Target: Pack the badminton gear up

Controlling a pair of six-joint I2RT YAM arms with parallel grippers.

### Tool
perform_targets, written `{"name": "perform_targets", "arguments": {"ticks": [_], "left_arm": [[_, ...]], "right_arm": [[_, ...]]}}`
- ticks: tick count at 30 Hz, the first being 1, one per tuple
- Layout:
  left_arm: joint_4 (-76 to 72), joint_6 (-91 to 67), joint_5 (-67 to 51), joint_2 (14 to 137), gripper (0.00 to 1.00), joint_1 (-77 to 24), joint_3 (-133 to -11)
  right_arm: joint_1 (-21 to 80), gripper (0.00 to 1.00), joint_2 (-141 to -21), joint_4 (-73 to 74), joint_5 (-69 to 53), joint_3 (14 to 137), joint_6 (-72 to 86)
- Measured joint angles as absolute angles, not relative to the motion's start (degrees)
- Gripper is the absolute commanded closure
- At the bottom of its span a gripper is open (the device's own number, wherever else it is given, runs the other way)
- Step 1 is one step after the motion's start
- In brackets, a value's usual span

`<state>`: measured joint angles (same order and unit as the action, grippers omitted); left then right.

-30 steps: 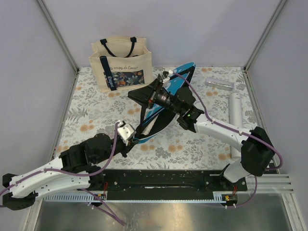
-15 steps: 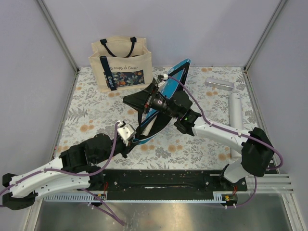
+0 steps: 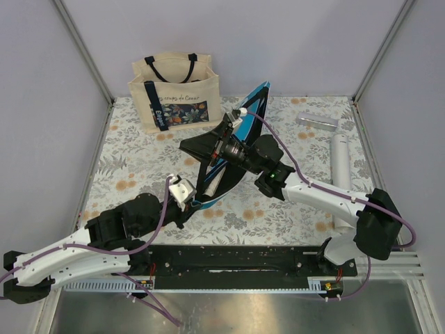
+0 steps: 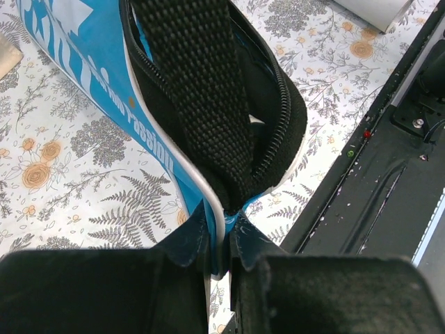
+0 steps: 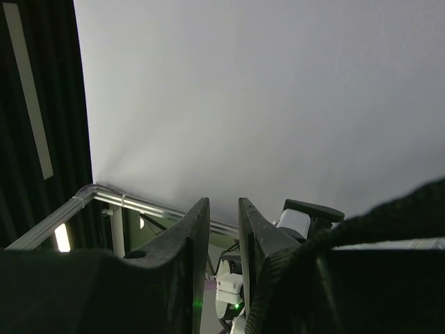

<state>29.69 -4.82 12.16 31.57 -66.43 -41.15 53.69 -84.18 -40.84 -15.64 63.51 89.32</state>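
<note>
Case [image 4: 83,69], blue with white lettering, gapes unzipped.

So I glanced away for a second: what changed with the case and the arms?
The right gripper has swung left, tipping the blue case steeper, its far tip shifting left. The left gripper stays clamped on the case's near end. The beige tote and white tube are unmoved.

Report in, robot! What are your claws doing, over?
Left claw shut on edge of blue case, unzipped. Right claw slightly open, black strap draped over it. White tube out on table.
</note>
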Motion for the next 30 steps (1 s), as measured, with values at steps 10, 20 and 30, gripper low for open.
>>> {"name": "perform_targets", "arguments": {"ticks": [10,20,30], "left_arm": [[29.4,-4.3,10.3,30.5,0.89,-66.4,-41.1],[29.5,-3.0,9.0,26.8,0.89,-66.1,-39.2],[29.9,-2.9,8.8,27.0,0.89,-66.0,-38.8]], "right_arm": [[54.1,0.65,-84.6,-38.7,-15.4,64.4,86.1],[52.9,0.49,-88.6,-14.2,-12.2,74.0,69.8],[45.1,0.36,-88.8,10.2,-8.3,78.7,53.4]]}}
